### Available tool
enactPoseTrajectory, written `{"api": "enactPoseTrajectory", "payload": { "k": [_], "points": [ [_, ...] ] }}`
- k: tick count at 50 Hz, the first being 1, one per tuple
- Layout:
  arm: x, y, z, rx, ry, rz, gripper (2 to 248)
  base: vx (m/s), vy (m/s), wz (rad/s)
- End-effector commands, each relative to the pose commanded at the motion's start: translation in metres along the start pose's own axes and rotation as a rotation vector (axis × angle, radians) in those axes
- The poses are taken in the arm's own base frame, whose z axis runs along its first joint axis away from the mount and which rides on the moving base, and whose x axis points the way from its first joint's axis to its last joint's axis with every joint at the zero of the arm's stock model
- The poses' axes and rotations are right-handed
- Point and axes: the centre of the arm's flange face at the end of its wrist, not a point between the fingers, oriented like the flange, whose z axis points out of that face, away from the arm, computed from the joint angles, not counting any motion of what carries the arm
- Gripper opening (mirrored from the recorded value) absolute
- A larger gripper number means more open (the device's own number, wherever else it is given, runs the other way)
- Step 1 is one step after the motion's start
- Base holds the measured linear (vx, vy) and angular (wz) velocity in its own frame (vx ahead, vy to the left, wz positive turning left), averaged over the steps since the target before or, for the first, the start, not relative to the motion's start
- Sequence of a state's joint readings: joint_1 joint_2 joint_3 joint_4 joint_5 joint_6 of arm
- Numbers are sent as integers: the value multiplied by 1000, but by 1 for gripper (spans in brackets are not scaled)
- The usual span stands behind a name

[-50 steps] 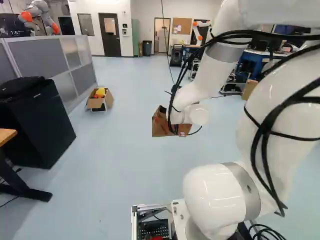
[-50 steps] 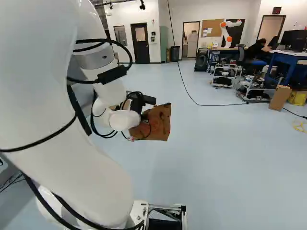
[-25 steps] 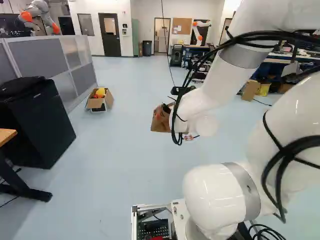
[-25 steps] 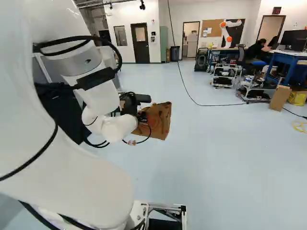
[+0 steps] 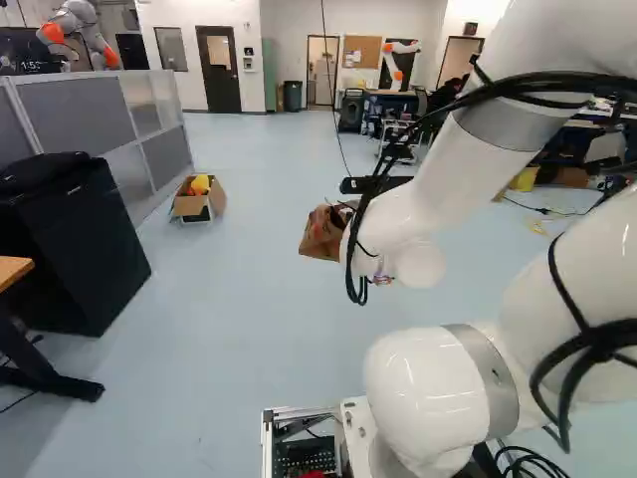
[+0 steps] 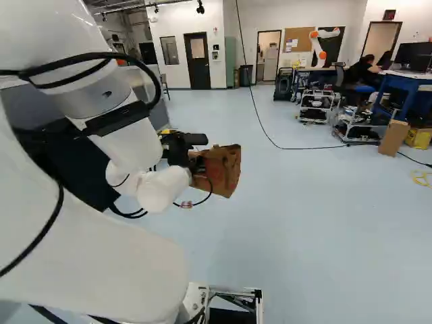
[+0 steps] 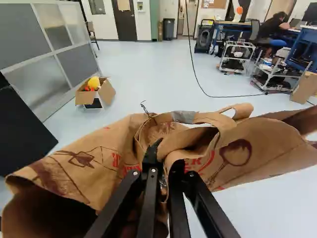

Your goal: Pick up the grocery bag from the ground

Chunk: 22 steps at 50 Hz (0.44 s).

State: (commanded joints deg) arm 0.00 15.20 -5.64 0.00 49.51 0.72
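Hand: my gripper is clenched on the grocery bag, one finger to each side of a gathered fold of brown paper
Grip: taken high, at the bag's upper part, presumably so that the weight hangs below the fingertips and the load can be drawn upward
Handle: a paper loop arches just ahead of the fingertips; I cannot tell whether any of it is pinched along with the fold
Bag: ahead of the base, at my gripper, its body tilted and its sides spread out to either side of my fingers; the grip carries all of it
Floor: the pale floor lies beneath; the bag's lowest edge is clear of it
Arm: my white arm reaches out ahead and low, a fit posture for a load taken from the ground
Carton: a cardboard box with a yellow item in it stands well apart from the bag, beside the grey partition
Finding: grasp made, lift judged under way
Risk: paper may crease, slip or tear at the pinch; a slow, level raise is advised
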Motion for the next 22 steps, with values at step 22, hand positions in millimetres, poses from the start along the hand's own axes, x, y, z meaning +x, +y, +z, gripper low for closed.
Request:
{"api": "enactPoseTrajectory", "payload": {
  "k": [22],
  "points": [
    [-1,0,-4,0,11,-13,25,0,0,0]
  ]
}}
